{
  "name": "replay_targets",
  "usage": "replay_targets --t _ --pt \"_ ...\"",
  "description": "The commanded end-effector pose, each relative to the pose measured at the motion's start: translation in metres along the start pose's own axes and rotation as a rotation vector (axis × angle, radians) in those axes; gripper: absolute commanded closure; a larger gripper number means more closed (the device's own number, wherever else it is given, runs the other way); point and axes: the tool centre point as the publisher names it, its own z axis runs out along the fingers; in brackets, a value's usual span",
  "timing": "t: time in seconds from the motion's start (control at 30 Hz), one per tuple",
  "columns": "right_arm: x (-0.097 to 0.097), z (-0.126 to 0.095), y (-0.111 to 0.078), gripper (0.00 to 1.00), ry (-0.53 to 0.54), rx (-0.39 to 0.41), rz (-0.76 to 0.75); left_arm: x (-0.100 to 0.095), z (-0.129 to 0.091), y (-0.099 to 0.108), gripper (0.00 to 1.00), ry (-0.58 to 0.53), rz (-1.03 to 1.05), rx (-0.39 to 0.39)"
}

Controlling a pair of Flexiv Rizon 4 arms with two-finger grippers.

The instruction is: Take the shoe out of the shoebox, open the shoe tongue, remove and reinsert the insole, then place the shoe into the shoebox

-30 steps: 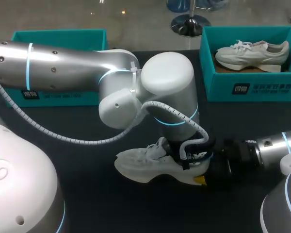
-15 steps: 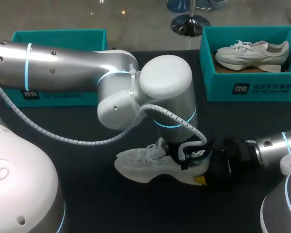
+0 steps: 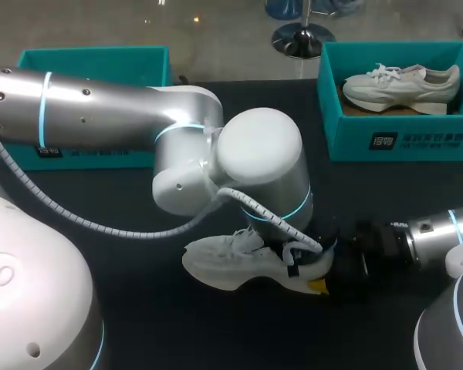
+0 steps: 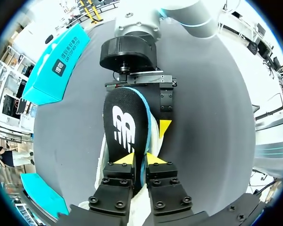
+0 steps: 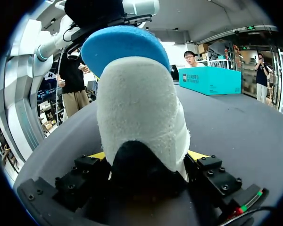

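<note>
A teal shoebox (image 3: 401, 142) at the table's far right holds a second white sneaker (image 3: 401, 86) resting on brown paper. Another teal box (image 3: 92, 60) sits at the far left, its inside hidden from view. Each bears a black printed label on its front wall. The shoe (image 3: 231, 266) lies on the dark table (image 3: 139, 316) near the front middle, its heel clamped from both sides by the right gripper (image 5: 146, 157). The left gripper (image 4: 139, 160) pinches the black, blue-edged insole (image 4: 125, 125), which carries a white logo and rises above the shoe's heel.
</note>
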Motion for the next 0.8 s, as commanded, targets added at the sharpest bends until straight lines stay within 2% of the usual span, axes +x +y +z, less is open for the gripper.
replay_targets --t 0.03,0.17,0.23,0.6,0.8 --pt "0.001 0.003 -0.007 1.00 0.000 0.003 0.001 0.008 0.002 -0.001 0.88 -0.024 -0.010 0.017" --pt "0.001 0.003 -0.007 1.00 0.000 0.003 0.001 0.008 -0.001 -0.003 0.93 -0.029 -0.007 0.026" --pt "0.001 0.003 -0.007 1.00 0.000 0.003 0.001 0.008 -0.001 -0.004 1.00 -0.031 -0.006 0.029" --pt "0.001 0.003 -0.007 1.00 0.000 0.003 0.001 0.005 -0.003 -0.010 1.00 -0.052 -0.008 0.043" --pt "0.001 0.003 -0.007 1.00 0.000 0.003 0.001 0.009 -0.012 -0.014 1.00 -0.044 -0.003 0.062"
